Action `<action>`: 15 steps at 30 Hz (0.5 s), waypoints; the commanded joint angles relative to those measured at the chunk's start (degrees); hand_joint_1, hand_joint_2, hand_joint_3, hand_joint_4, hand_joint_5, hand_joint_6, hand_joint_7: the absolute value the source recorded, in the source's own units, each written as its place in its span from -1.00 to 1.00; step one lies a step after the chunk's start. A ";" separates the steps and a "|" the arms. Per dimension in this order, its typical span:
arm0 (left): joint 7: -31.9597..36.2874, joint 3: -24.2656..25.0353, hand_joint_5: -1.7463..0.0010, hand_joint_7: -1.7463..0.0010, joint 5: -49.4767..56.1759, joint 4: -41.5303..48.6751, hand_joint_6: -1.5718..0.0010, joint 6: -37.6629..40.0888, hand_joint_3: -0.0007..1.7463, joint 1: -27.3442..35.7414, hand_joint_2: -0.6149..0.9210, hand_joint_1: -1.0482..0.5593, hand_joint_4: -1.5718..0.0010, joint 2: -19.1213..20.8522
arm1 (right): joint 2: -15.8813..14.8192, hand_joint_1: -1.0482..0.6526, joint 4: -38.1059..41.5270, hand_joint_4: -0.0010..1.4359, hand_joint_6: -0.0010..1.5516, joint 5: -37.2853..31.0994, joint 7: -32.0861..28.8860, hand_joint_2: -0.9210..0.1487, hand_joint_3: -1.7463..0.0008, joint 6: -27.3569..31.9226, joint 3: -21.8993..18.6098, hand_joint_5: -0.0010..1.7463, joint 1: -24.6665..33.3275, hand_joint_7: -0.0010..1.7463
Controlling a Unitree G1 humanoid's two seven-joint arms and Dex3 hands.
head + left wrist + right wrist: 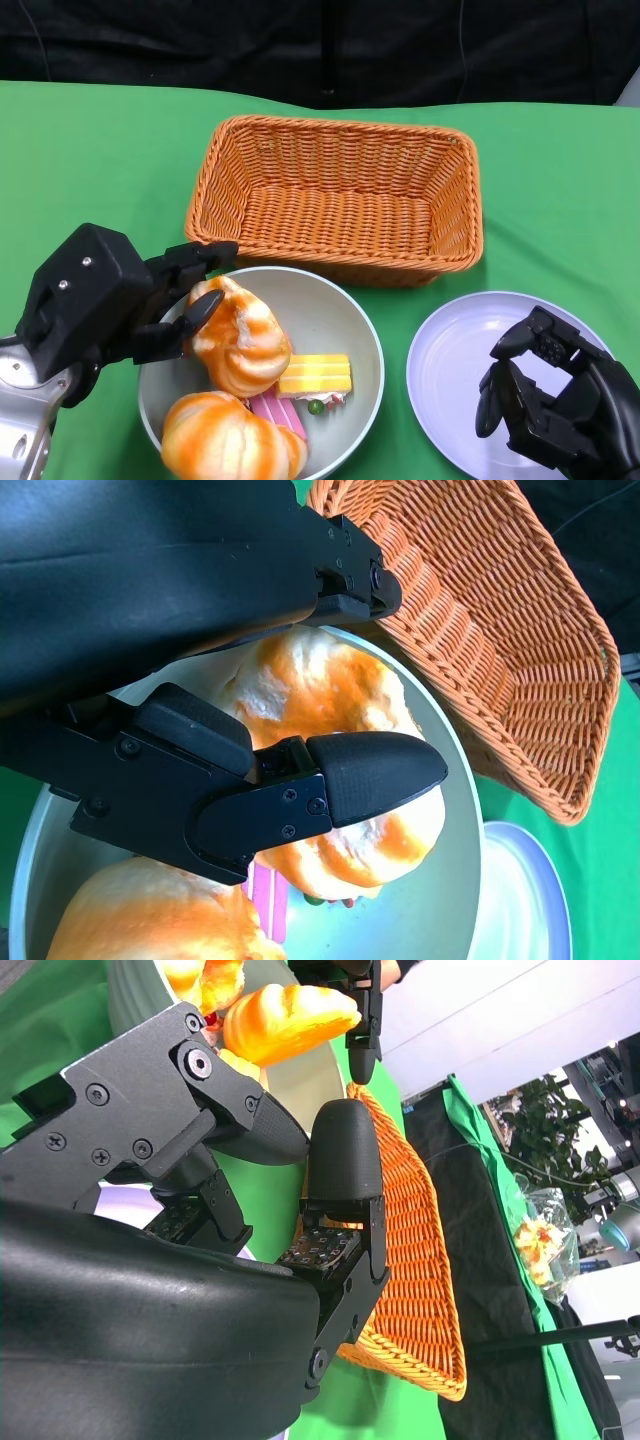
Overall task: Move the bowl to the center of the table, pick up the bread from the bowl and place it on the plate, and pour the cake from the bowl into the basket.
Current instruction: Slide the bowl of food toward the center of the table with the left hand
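- The left hand is open around the upper bread roll, fingers spread wide; it is not yet gripping the roll over the grey bowl.
- That roll is looking puffy and light, probably soft enough to dent, so a gentle hold across its broad middle seems wiser than a pinch at one end.
- A second bread roll is sitting at the bowl's lower left, with a yellow cake slice and a pink cake piece lying beside it; these look crumbly.
- The bowl is resting at the lower centre of the head view, just below the wicker basket, nearly touching its front wall.
- The right hand is hovering over the white plate at lower right, fingers curled loosely and holding nothing.
- The way from bowl to plate is looking open; only the bowl's rim needs clearing.
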 commanded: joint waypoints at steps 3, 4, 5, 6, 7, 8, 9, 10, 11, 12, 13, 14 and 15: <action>-0.31 1.03 0.98 0.99 -1.95 0.40 0.83 -0.25 -0.05 0.53 1.00 -0.80 0.93 -0.60 | -0.40 0.06 -0.90 0.19 -0.04 -0.33 0.52 -0.34 -0.32 -1.40 -0.12 1.00 0.49 0.81; -0.28 0.90 0.97 0.99 -1.92 0.92 0.83 -0.89 -0.05 0.55 1.00 -0.81 0.91 -0.80 | -0.48 0.06 -0.88 0.19 -0.04 -0.46 0.58 -0.34 -0.31 -1.53 -0.09 1.00 0.54 0.81; -0.19 0.81 0.97 0.99 -1.89 1.38 0.82 -1.49 -0.05 0.57 1.00 -0.81 0.90 -1.04 | -0.55 0.05 -0.94 0.19 -0.04 -0.56 0.55 -0.34 -0.31 -1.54 -0.04 1.00 0.60 0.81; -0.14 0.76 0.96 0.99 -1.83 1.72 0.82 -1.93 -0.05 0.58 1.00 -0.81 0.89 -1.20 | -0.59 0.05 -0.99 0.19 -0.04 -0.64 0.53 -0.35 -0.31 -1.53 -0.02 1.00 0.63 0.81; -0.19 0.83 0.96 0.99 -2.09 1.73 0.81 -2.04 -0.05 0.70 1.00 -0.81 0.88 -1.55 | -0.56 0.06 -1.09 0.18 -0.04 -0.67 0.49 -0.36 -0.30 -1.47 -0.02 1.00 0.74 0.81; -0.31 0.98 0.96 0.99 -2.48 1.67 0.81 -2.00 -0.05 0.82 1.00 -0.81 0.88 -1.88 | -0.48 0.06 -1.21 0.18 -0.04 -0.65 0.47 -0.37 -0.30 -1.39 -0.04 1.00 0.84 0.81; -0.56 1.10 0.96 0.99 -2.86 1.59 0.81 -2.18 -0.06 0.97 1.00 -0.81 0.88 -2.13 | -0.42 0.06 -1.35 0.18 -0.04 -0.64 0.50 -0.37 -0.30 -1.33 -0.02 1.00 0.96 0.81; -0.71 1.17 0.95 0.99 -3.13 1.40 0.81 -2.24 -0.07 1.12 1.00 -0.81 0.87 -2.30 | -0.41 0.06 -1.47 0.18 -0.04 -0.63 0.51 -0.37 -0.30 -1.26 0.00 1.00 1.04 0.81; -0.87 1.11 0.95 0.99 -3.22 1.12 0.80 -2.36 -0.07 1.27 1.00 -0.81 0.86 -2.27 | -0.40 0.06 -1.66 0.18 -0.04 -0.63 0.40 -0.38 -0.30 -1.10 0.01 1.00 1.08 0.80; -1.17 1.09 0.95 0.99 -3.35 1.12 0.80 -2.84 -0.08 1.36 1.00 -0.79 0.86 -2.17 | -0.39 0.06 -1.76 0.18 -0.04 -0.65 0.40 -0.38 -0.30 -1.13 0.03 1.00 1.12 0.80; -1.33 1.08 0.95 0.98 -3.45 1.25 0.79 -3.30 -0.08 1.41 1.00 -0.79 0.85 -2.07 | -0.38 0.06 -1.77 0.18 -0.04 -0.62 0.45 -0.38 -0.30 -1.19 0.01 1.00 1.14 0.80; -1.44 1.09 0.94 0.98 -3.52 1.38 0.79 -3.65 -0.09 1.43 1.00 -0.78 0.84 -2.01 | -0.36 0.06 -1.78 0.18 -0.04 -0.61 0.49 -0.38 -0.30 -1.23 0.00 1.00 1.16 0.80; -1.49 1.11 0.94 0.98 -3.57 1.50 0.78 -3.87 -0.09 1.43 1.00 -0.78 0.83 -1.98 | -0.35 0.06 -1.78 0.18 -0.04 -0.60 0.53 -0.38 -0.30 -1.26 -0.01 1.00 1.17 0.80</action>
